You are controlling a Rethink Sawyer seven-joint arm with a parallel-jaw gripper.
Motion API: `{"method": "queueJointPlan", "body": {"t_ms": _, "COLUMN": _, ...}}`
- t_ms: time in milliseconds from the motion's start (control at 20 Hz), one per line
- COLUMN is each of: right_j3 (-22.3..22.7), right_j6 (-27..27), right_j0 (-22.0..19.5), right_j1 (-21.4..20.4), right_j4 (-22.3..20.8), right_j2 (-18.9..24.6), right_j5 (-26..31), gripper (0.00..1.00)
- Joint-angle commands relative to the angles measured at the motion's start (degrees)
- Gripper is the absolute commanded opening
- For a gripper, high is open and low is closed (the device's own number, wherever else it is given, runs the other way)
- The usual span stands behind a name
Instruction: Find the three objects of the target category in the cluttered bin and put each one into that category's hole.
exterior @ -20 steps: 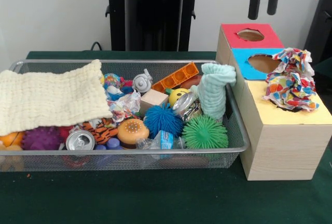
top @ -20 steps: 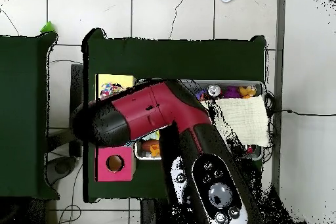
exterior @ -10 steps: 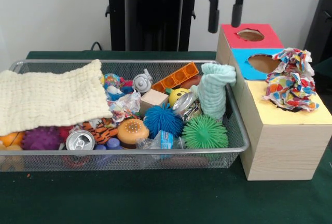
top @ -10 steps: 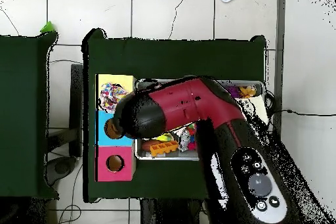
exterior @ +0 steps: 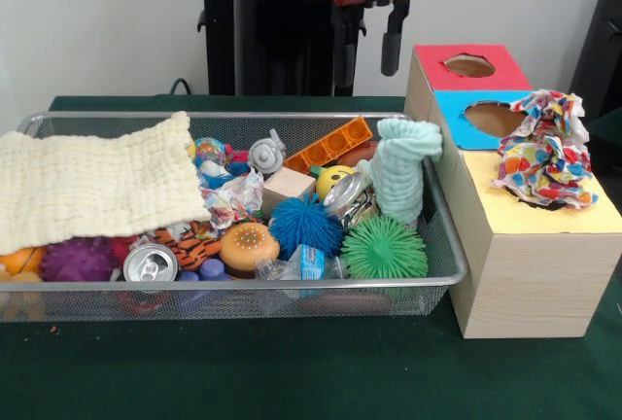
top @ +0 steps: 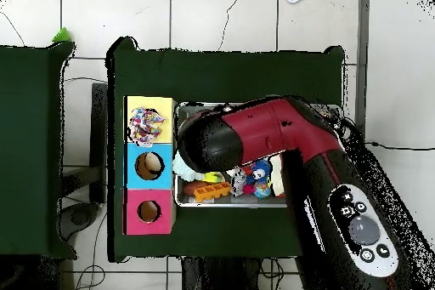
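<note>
Front view: low, close, looking down at a slant, faces bin (exterior: pixel 233 289) and box (exterior: pixel 530 264) side on. Overhead view: high, straight down, wider, takes in table (top: pixel 229 74) and floor (top: pixel 212 14); arm (top: pixel 272 138) covers much of bin. Shared: bin, box, arm.

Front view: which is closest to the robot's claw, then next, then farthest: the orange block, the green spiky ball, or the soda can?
From the gripper:
1. Orange block, at the bin's back, just below it.
2. Green spiky ball, at the bin's front right corner.
3. Soda can, front left, under the cloth's edge.
</note>
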Motion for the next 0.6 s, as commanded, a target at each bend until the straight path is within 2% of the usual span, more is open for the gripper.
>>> {"method": "queueJointPlan", "body": {"t_ms": 50, "right_j3": -3.73, "right_j6": -21.31, "right_j0": -1.24, "right_j1": 4.46, "right_j4": -6.6, "right_j2": 3.63, "right_j5": 4.87, "gripper": 1.0}}
{"method": "queueJointPlan", "body": {"t_ms": 300, "right_j3": -5.5, "right_j6": -21.25, "right_j0": -1.93, "right_j1": 5.89, "right_j4": -10.23, "right_j2": 2.93, "right_j5": 2.77, "gripper": 1.0}}
{"method": "queueJointPlan", "body": {"t_ms": 600, "right_j3": -8.84, "right_j6": -24.14, "right_j0": -3.29, "right_j1": 9.71, "right_j4": -14.23, "right_j2": 3.72, "right_j5": 1.04, "gripper": 1.0}}
